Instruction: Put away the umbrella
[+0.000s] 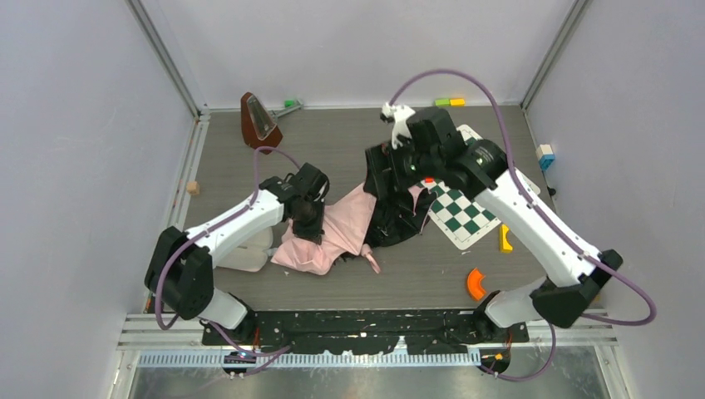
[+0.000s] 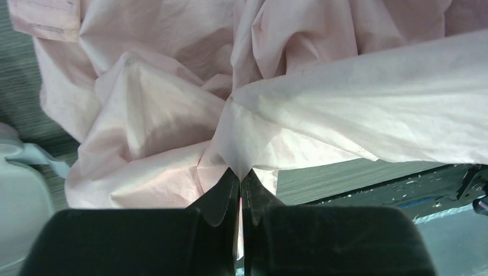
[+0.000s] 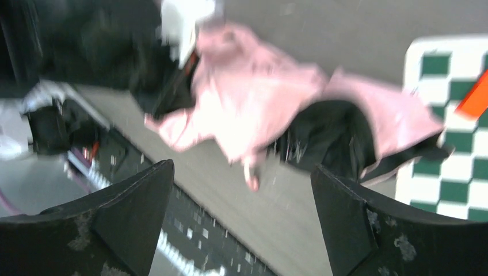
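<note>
Closest of all, in the left wrist view, the two black fingers of the left gripper (image 2: 241, 190) are pressed together. They nip a pointed fold of the crumpled pale pink and black fabric folding umbrella (image 2: 172, 115), and a sliver of pink shows in the seam between them. The pink cloth bunches up just beyond the fingertips and fills most of that view, lying on the grey wood-grain table (image 2: 316, 183). A translucent white plastic container (image 2: 17, 190) sits at the left edge, just beside the cloth.

The right wrist view is blurred. In it the right gripper (image 3: 241, 169) has its black fingers spread wide with nothing between them. It hangs above the table, and the umbrella lies beyond it, pink folds over black ones.

From above, an orange curved block (image 1: 475, 284) lies near the right arm's base. Farther in, the umbrella sprawls at mid-table. Its pink side is to the left under the left gripper, and its black side is to the right under the right gripper. The black side reaches the edge of a green and white chequered board (image 1: 461, 212). A small yellow block (image 1: 505, 239) lies just beside the board. Toward the far wall stands a brown pyramid-shaped metronome (image 1: 259, 120).
</note>
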Action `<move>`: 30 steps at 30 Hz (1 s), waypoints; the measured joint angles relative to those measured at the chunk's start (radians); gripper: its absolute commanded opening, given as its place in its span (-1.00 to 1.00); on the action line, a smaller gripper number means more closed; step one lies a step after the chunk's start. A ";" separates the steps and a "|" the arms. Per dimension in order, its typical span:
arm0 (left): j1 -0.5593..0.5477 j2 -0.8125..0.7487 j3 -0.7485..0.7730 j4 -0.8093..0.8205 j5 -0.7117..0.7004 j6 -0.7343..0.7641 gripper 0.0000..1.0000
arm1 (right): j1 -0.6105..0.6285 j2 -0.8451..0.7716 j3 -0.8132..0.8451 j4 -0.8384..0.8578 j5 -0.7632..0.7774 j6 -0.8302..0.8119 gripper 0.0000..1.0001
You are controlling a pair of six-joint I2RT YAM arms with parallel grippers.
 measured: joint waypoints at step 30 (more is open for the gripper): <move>0.051 -0.074 -0.073 0.018 0.146 0.056 0.07 | -0.032 0.262 -0.415 0.386 0.029 0.067 0.92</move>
